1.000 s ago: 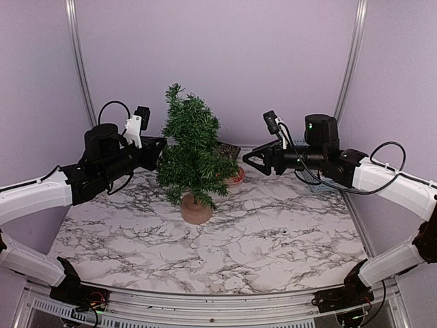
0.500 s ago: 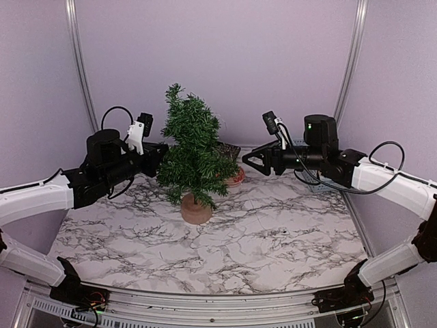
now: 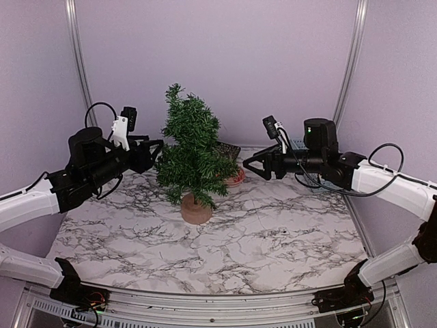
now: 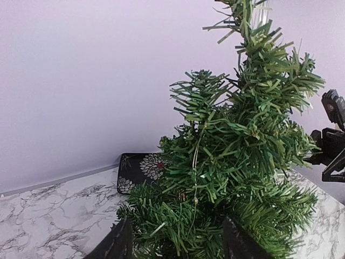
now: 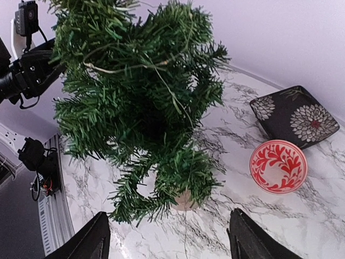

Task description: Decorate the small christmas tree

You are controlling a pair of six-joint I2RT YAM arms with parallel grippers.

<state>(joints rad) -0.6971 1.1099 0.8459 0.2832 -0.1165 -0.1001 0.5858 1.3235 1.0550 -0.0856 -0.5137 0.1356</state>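
Observation:
The small christmas tree (image 3: pixel 192 154) stands upright on its round tan base (image 3: pixel 196 209) at the middle back of the marble table. A thin pale string (image 4: pixel 196 156) hangs down through its branches and also shows as a pale string (image 5: pixel 116 69) across the top boughs. My left gripper (image 3: pixel 157 145) is open just left of the tree at mid height, holding nothing. In the left wrist view the foliage (image 4: pixel 237 151) fills the space ahead of the left gripper (image 4: pixel 178 245). My right gripper (image 3: pixel 248 164) is open to the tree's right. In the right wrist view the right gripper (image 5: pixel 170 243) is empty.
A black floral square plate (image 3: pixel 229 149) lies behind the tree, and a small red-patterned bowl (image 3: pixel 237 179) sits beside it. The plate (image 5: pixel 294 116) and bowl (image 5: pixel 278 166) also show in the right wrist view. Purple walls enclose the marble table (image 3: pixel 273 246).
My left gripper went from shut to open and drew back to the left, away from the tree. My right gripper's jaws spread slightly wider; its arm barely moved.

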